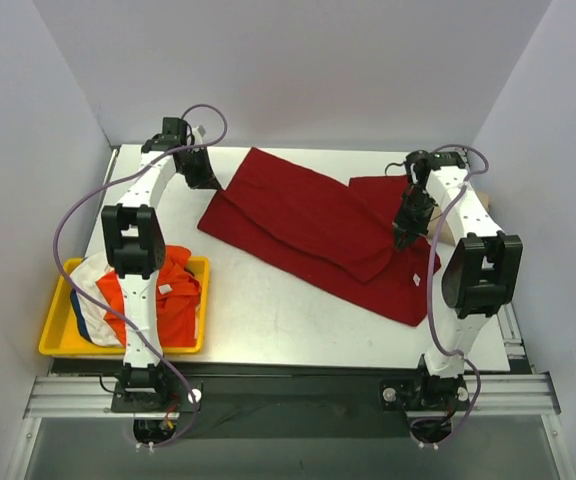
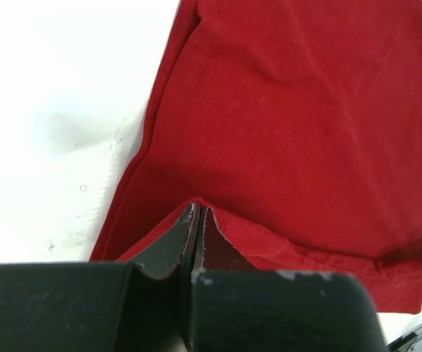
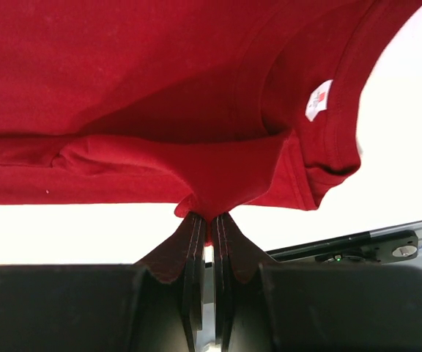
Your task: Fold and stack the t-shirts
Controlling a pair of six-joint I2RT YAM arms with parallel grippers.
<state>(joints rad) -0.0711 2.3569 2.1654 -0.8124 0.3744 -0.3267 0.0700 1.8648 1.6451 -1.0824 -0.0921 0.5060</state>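
Observation:
A large dark red t-shirt (image 1: pixel 308 215) lies spread across the middle of the white table, partly folded over itself. My left gripper (image 1: pixel 211 183) is at the middle of its left edge. In the left wrist view the jaws (image 2: pixel 198 209) are shut, with the shirt's edge (image 2: pixel 291 110) peaked up at their tips. My right gripper (image 1: pixel 405 238) is over the shirt's right part. In the right wrist view it (image 3: pixel 205 216) is shut on a pinched fold of the red cloth (image 3: pixel 160 73) and holds it above the table. A white label (image 3: pixel 318 99) shows at the neckline.
A yellow tray (image 1: pixel 53 340) at the front left holds an orange shirt (image 1: pixel 178 300), a white one (image 1: pixel 86 275) and a bit of blue cloth. A tan patch (image 1: pixel 445 228) shows behind the right arm. Grey walls enclose the table on three sides.

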